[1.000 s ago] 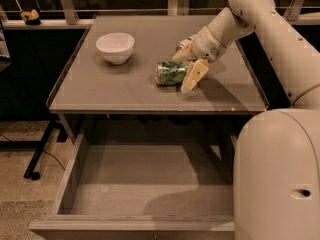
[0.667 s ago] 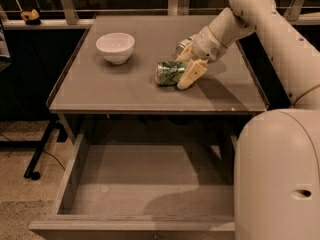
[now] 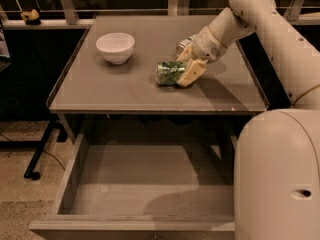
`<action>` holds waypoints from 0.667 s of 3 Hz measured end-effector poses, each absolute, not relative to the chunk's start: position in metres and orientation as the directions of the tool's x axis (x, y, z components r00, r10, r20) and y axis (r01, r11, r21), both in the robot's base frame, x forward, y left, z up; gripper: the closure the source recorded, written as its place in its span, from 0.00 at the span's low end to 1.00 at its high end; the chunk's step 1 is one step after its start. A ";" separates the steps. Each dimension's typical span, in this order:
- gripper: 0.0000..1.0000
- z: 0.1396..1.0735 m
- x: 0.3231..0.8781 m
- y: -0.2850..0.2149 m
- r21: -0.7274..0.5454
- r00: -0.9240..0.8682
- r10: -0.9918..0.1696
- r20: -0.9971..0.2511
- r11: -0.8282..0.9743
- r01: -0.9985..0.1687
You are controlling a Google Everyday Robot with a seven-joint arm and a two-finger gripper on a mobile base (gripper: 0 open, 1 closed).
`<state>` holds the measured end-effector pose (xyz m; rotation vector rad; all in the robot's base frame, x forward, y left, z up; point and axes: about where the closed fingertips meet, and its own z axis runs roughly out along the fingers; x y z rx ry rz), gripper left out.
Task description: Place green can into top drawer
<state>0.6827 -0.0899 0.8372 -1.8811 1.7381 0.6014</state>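
Observation:
The green can lies on its side on the tabletop, right of centre. My gripper reaches in from the upper right and is closed around the can's right end, with one beige finger in front and the other behind. The can still rests on the tabletop. The top drawer is pulled out below the table's front edge, and its flat bottom is bare.
A white bowl stands on the tabletop at the left. A paler silver can sits just behind my gripper. My arm's large white body fills the lower right, beside the drawer. A railing runs along the back.
My gripper has slid a little left onto the can's end and its fingers have drawn closer together. The can has hardly moved.

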 end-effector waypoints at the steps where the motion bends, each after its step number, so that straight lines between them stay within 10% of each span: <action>1: 1.00 0.837 0.683 -0.090 -0.067 0.085 -0.773 -0.629 -0.055 -0.996; 2: 1.00 0.837 0.683 -0.089 -0.064 0.079 -0.771 -0.632 -0.050 -0.997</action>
